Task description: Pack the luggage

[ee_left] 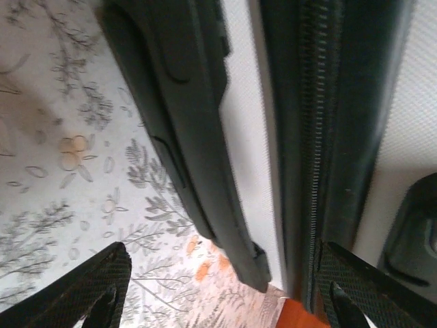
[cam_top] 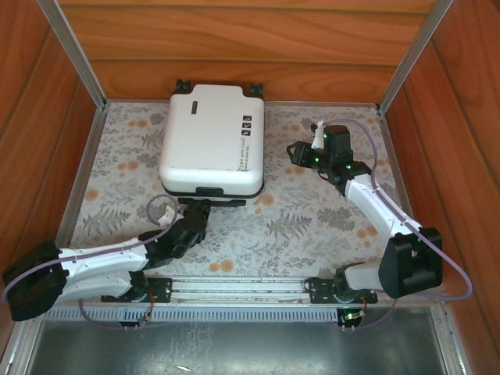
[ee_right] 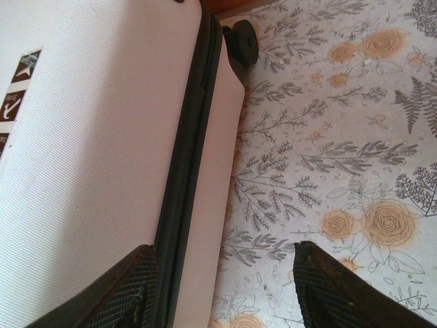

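1. the luggage (cam_top: 212, 141), a closed white hard-shell suitcase, lies flat at the far middle of the floral table cover (cam_top: 312, 226).
2. it looks rigid, smooth and probably slippery; the black handle (ee_left: 198, 137) on its near edge seems the best hold.
3. the left gripper (cam_top: 195, 211) is spread wide at that handle; the right gripper (cam_top: 301, 152) is spread wide beside the suitcase's right side.

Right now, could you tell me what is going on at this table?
A closed white suitcase lies flat on the floral cloth. The left end effector is open at its near edge, by the handle. The right end effector is open beside its right side. Neither grips anything.
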